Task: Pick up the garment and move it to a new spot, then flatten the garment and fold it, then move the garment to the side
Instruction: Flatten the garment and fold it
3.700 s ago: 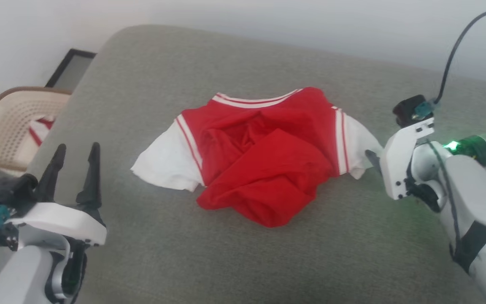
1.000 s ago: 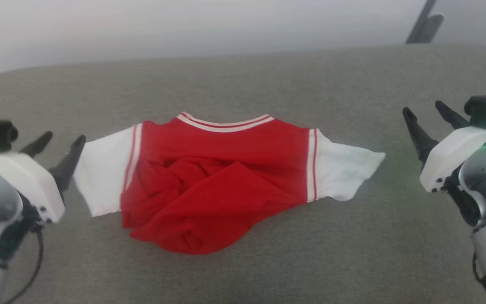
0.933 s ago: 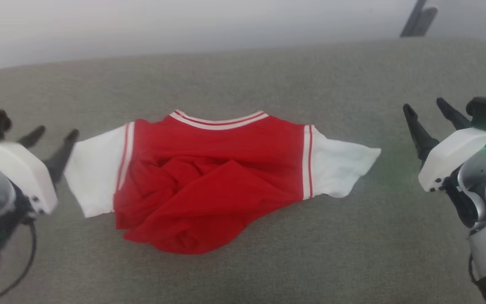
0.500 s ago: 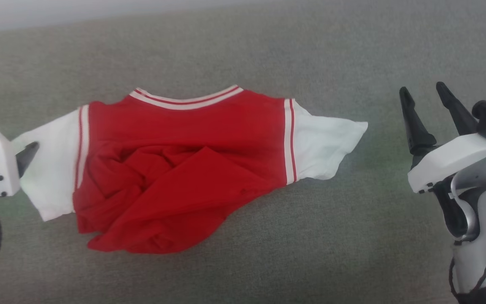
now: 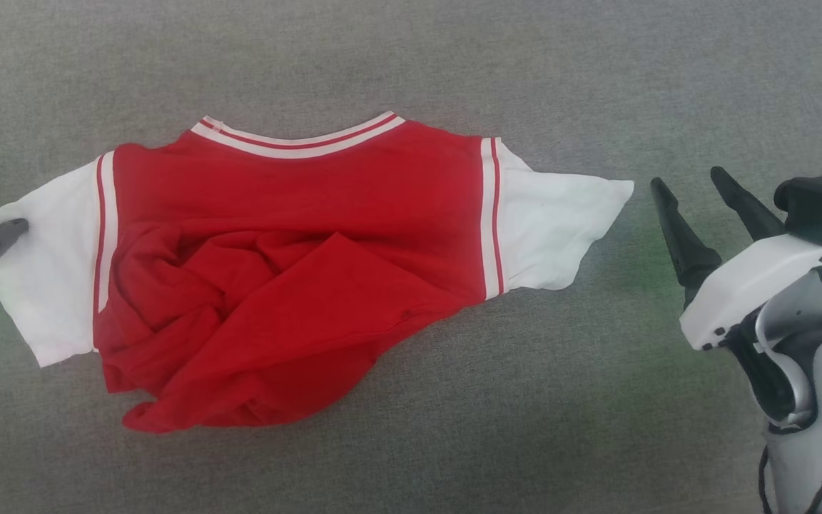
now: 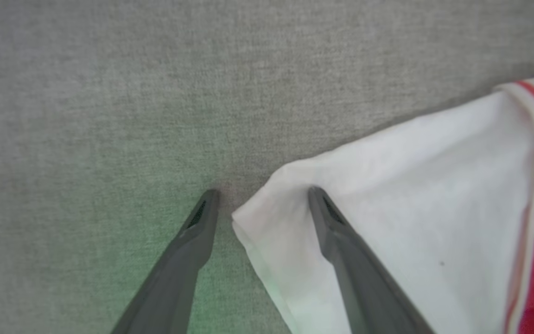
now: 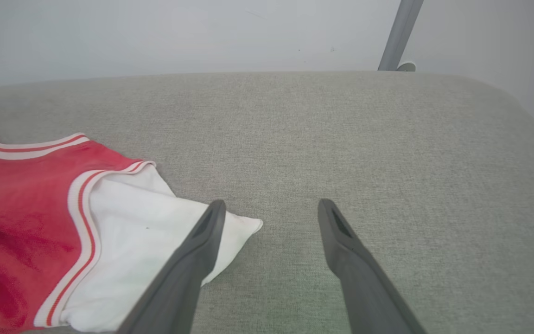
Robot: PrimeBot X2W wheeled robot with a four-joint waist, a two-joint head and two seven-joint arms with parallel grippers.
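The garment (image 5: 297,264), a red T-shirt with white sleeves and striped trim, lies chest-down or bunched on the grey cushion, collar away from me, sleeves spread and lower half crumpled. My left gripper (image 6: 263,195) is open at the left sleeve's tip: the white sleeve corner (image 6: 257,218) lies between its fingers, and one finger (image 5: 4,234) shows at the head view's left edge. My right gripper (image 5: 689,187) is open and empty, just right of the right sleeve (image 5: 561,228). In the right wrist view the gripper (image 7: 271,204) hangs beside the sleeve tip (image 7: 244,227).
The grey fabric cushion (image 5: 525,428) spreads wide around the shirt. Its rounded far edge (image 7: 295,76) meets a white wall, where a grey metal pole (image 7: 399,32) stands at the back right.
The head camera has tilted down and closer, so the wall left the picture. The left gripper has come onto the left sleeve's tip. The right gripper has edged towards the right sleeve. Both stayed open.
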